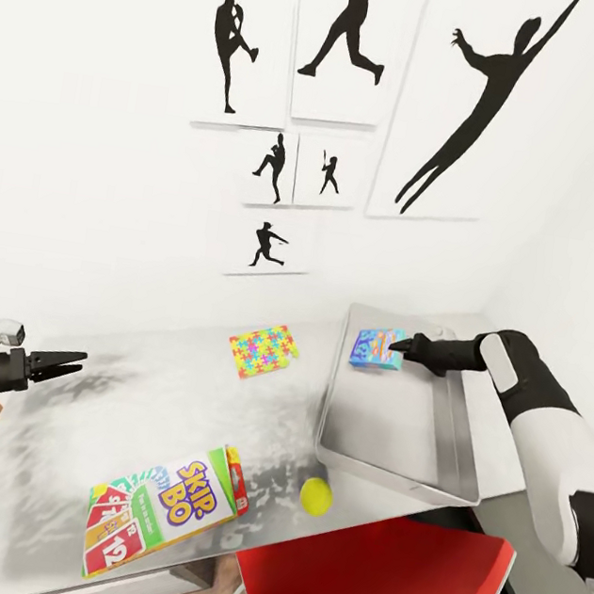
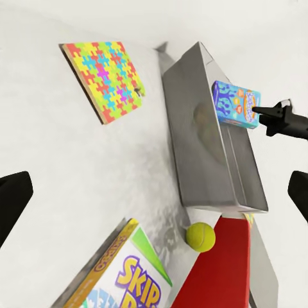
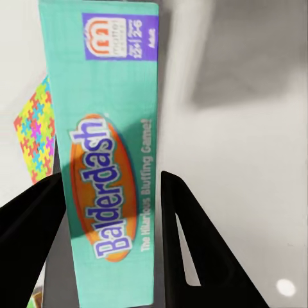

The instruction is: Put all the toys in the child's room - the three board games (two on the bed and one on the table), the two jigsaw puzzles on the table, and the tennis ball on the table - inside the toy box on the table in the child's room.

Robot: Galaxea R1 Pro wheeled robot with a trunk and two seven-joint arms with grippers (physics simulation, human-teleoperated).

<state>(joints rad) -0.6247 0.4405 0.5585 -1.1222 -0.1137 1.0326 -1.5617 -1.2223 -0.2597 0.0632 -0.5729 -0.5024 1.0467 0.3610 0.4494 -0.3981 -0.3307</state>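
While the right gripper [image 1: 402, 348] holds the blue-green flat Balderdash game box [image 1: 376, 349] by its narrow side, with one black finger on each face, the box hangs over the far end of the grey rectangular toy box [image 1: 422, 478], which stands on the light-grey table [image 1: 40, 487]. It seems that the box is above the bin floor and not yet resting on it (the head view does not let one be sure).

To do this step well, the arm should probably lower the box until it is near the floor, turn it flat, and only then open the fingers, so that it does not tip against the wall and room is left for the other things.

The left gripper [image 1: 60, 364] hovers open and empty, over the table's left edge. On the table there are the multicoloured mosaic jigsaw puzzle square [image 1: 263, 349], lying beside the bin, the yellow-green-red SKIP-BO game box [image 1: 165, 513] at the near edge, and the small yellow-green tennis ball [image 1: 316, 496], just beside the bin's near wall. A red chair [image 1: 378, 585] stands below the table.
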